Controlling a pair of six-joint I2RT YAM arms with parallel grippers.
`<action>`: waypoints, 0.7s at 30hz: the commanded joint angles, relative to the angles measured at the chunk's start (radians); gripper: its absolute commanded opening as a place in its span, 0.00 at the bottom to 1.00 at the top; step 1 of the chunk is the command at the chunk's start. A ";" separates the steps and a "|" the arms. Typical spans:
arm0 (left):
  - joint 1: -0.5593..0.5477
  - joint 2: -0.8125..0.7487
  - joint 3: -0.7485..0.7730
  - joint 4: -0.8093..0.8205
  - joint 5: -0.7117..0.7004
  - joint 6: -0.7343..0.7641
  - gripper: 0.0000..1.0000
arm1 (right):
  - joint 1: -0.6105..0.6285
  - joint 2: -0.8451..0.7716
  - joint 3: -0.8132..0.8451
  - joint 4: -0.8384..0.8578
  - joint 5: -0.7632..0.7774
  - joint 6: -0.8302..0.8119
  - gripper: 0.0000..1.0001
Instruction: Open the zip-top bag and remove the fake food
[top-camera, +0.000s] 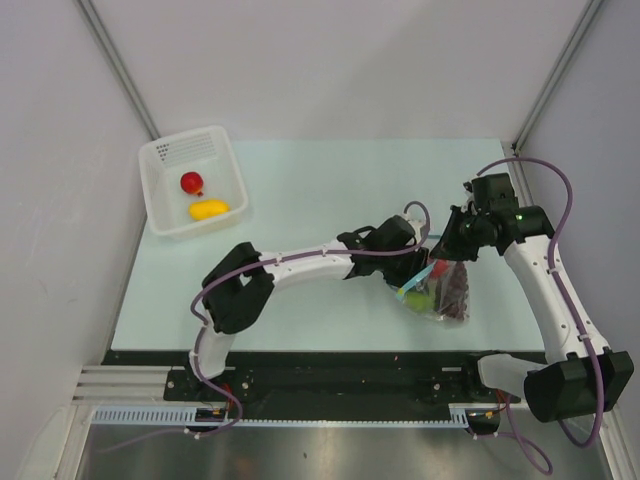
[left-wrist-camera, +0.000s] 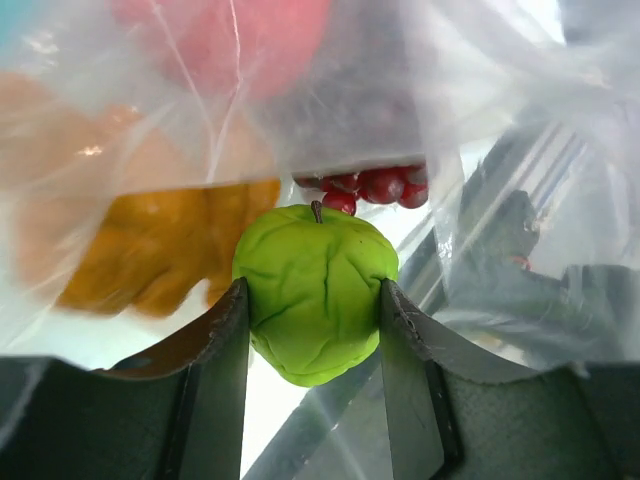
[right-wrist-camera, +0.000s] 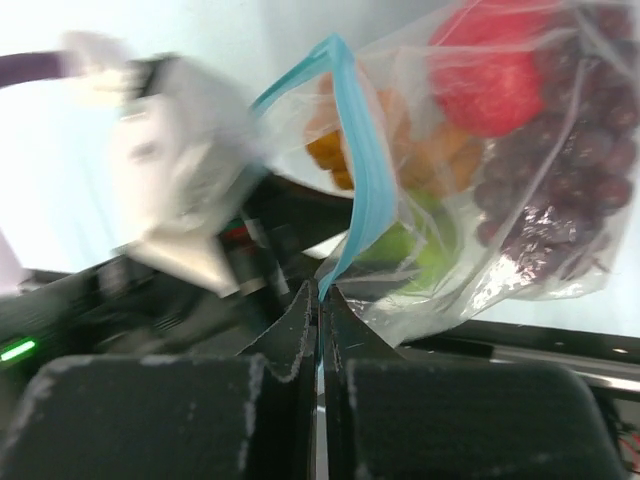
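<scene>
Pale green table (top-camera: 300, 200), front right: the bag (top-camera: 450, 295) sits between both arms. Reaching inside it, the left gripper (left-wrist-camera: 312, 330) pinches a green apple (left-wrist-camera: 315, 280). The right gripper (right-wrist-camera: 318, 300) is clamped on the blue zip strip (right-wrist-camera: 365, 190). Far left, a white basket (top-camera: 165, 225) holds a red fruit (top-camera: 190, 181) and a yellow piece (top-camera: 209, 209).

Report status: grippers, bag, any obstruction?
Left gripper inside zip-top bag, shut on green fruit. Right gripper shut on zip strip. In bag: red fruit, orange piece, grapes. No obstruction seen.
</scene>
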 joint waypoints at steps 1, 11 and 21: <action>0.012 -0.132 0.057 -0.081 -0.082 0.115 0.00 | -0.004 -0.023 0.000 -0.003 0.098 -0.072 0.00; 0.063 -0.319 -0.058 -0.031 -0.066 0.196 0.00 | 0.002 -0.028 -0.012 -0.003 0.157 -0.120 0.00; 0.165 -0.454 -0.143 0.182 0.163 0.152 0.00 | 0.023 -0.014 -0.014 0.011 0.148 -0.117 0.00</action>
